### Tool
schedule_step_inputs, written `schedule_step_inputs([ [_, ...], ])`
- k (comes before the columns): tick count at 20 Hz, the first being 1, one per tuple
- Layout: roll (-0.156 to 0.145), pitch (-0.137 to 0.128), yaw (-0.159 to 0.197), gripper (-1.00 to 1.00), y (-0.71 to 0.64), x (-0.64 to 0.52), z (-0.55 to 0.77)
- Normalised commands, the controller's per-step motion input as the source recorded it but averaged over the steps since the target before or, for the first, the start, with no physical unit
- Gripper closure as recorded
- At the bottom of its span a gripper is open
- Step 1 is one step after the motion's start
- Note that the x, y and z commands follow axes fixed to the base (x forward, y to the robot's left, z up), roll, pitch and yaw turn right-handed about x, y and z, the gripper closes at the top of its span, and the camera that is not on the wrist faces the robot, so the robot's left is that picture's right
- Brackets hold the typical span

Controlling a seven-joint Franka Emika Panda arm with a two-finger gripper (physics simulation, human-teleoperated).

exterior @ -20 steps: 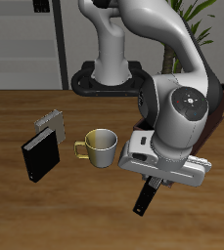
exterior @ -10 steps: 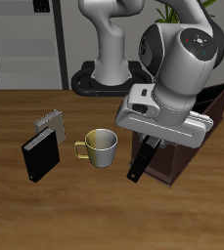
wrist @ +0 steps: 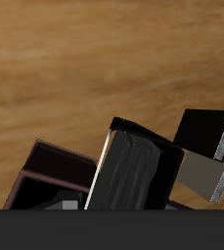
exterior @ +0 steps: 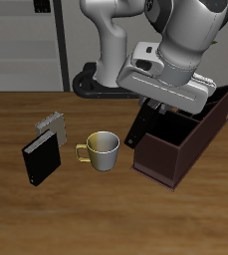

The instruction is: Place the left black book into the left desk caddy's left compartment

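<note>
My gripper [exterior: 157, 108] is shut on the left black book [exterior: 142, 127], which hangs tilted from the fingers above the table. The book's lower end is at the near-mug end wall of the left desk caddy [exterior: 182, 149], a long dark maroon open-top box; it is over the rim, not inside. In the wrist view the held book [wrist: 133, 174] fills the middle, with a corner of the caddy [wrist: 43, 174] beside it. I can see the caddy's dividers and compartments from here.
A cream mug [exterior: 103, 149] stands beside the caddy. A second black book [exterior: 42, 157] and a grey book [exterior: 52, 124] lie beyond the mug; both show in the wrist view, the black book [wrist: 207, 131] and the grey book [wrist: 203, 176]. The robot's base [exterior: 111, 80] stands behind.
The gripper has lifted the black book from near the table's front edge and carried it up and back, to the caddy's end nearest the mug. Mug and other books have not moved.
</note>
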Motion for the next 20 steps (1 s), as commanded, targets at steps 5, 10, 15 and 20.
schedule_step_inputs([
  [5,-0.021,-0.030,-0.024,1.00,0.19,-0.59,0.51],
  [10,-0.058,-0.023,-0.045,1.00,0.18,-0.54,0.28],
  [15,-0.012,-0.049,-0.023,1.00,0.26,-0.45,0.14],
  [20,0.016,-0.032,-0.007,1.00,0.28,-0.35,0.02],
])
